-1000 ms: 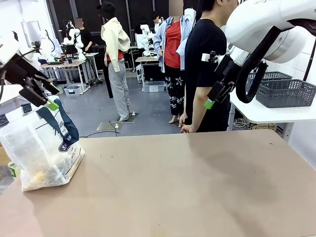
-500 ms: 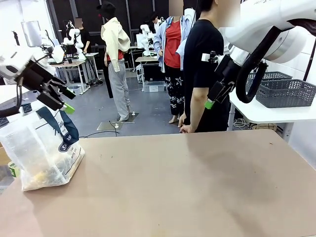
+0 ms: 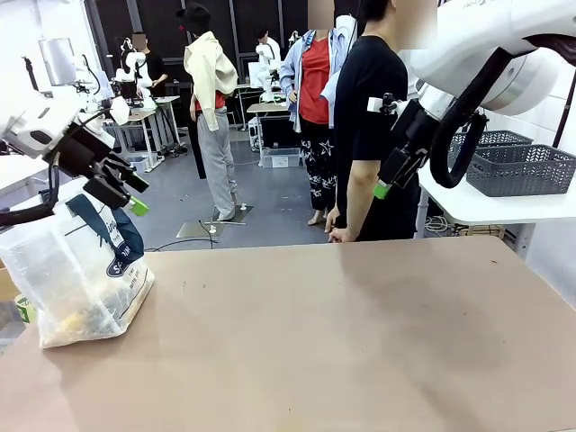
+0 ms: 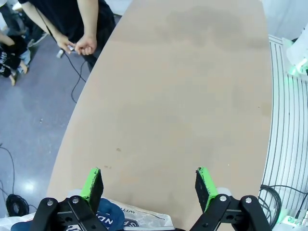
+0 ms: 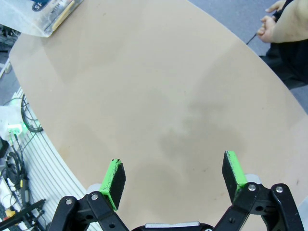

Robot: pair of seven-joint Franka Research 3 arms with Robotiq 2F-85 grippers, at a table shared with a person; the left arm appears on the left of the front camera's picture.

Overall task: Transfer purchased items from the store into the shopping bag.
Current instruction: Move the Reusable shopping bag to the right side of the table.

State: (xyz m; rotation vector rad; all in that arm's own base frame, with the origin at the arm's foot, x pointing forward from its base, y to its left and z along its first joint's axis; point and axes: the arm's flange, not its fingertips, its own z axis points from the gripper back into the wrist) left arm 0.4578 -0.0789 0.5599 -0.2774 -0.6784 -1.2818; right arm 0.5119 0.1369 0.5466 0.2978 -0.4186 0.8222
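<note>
The shopping bag (image 3: 76, 274), translucent plastic with navy handles and print, stands on the table's far left. Purchased items (image 3: 83, 319) lie in its bottom, yellowish through the plastic. My left gripper (image 3: 137, 198) hangs open and empty just above and to the right of the bag's top. In the left wrist view its green pads (image 4: 92, 183) stand wide apart over bare table, with the bag's edge (image 4: 122, 217) below them. My right gripper (image 3: 385, 184) is raised at the far right, open and empty. The right wrist view shows its fingers (image 5: 114, 177) spread and the bag (image 5: 45, 14) far off.
A person in a black shirt (image 3: 373, 117) stands at the far edge with a hand (image 4: 85, 45) hanging by the table. A dark grey lattice basket (image 3: 522, 168) sits on a white side table at the right. The brown tabletop (image 3: 342, 333) is bare.
My left gripper has swung to the right, from over the bag's top to just beside its handles, still open. The bag and the right arm have not moved.
</note>
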